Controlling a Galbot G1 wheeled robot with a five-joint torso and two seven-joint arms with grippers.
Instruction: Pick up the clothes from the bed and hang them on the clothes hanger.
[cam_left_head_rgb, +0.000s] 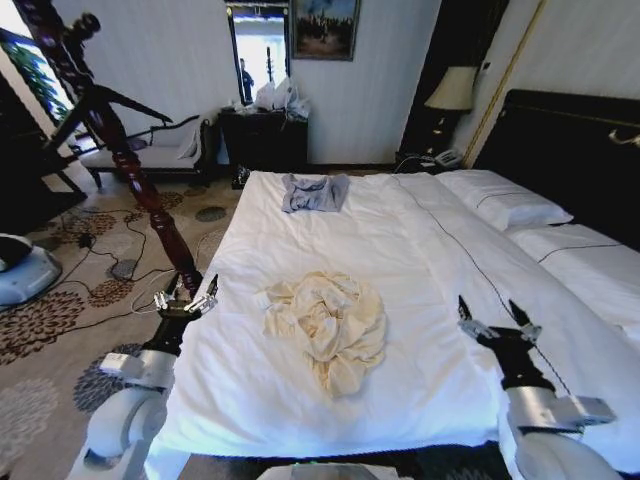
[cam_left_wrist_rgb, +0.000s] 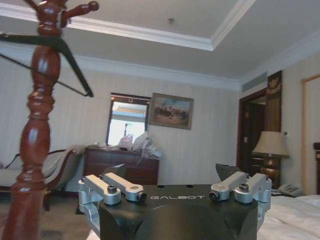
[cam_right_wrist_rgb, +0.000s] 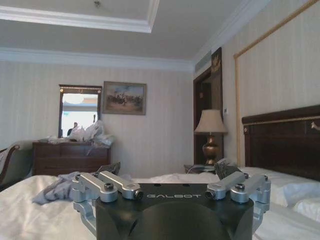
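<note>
A: Item one, the clothes (cam_left_head_rgb: 328, 328): a cream, thin-fabric garment, heaped and wrinkled on the bed (cam_left_head_rgb: 420, 250), lying nearer the foot edge than the pillows (cam_left_head_rgb: 505, 200) and roughly midway between the two side edges.

B: Handling?

A: Judged light, limp and likely to slide; no stiff part to lever against. It would sag and trail when lifted. Best hold probably lay on a raised fold at the top of the heap, or at the collar if that could be found.

B: Could it?

A: No. Collar, sleeves and shoulders were folded into the bundle and could not be told apart.

B: Item two?

A: The clothes hanger (cam_left_wrist_rgb: 65, 52): slim, black, hung on a turned wooden coat stand (cam_left_head_rgb: 110, 130) beside the bed's left edge. Its far end was cut off in the left wrist view, and its hook was hard to make out against the stand.

B: Grippers?

A: Left gripper (cam_left_head_rgb: 186, 297): over the left edge of the bed, beside the stand, fingers spread, holding nothing. Right gripper (cam_left_head_rgb: 497, 318): over the sheet toward the right edge, fingers likewise spread and empty. Both were well apart from the heap.

B: Anything else?

A: A grey-blue garment (cam_left_head_rgb: 314, 192) lay at the bed's far edge.
</note>
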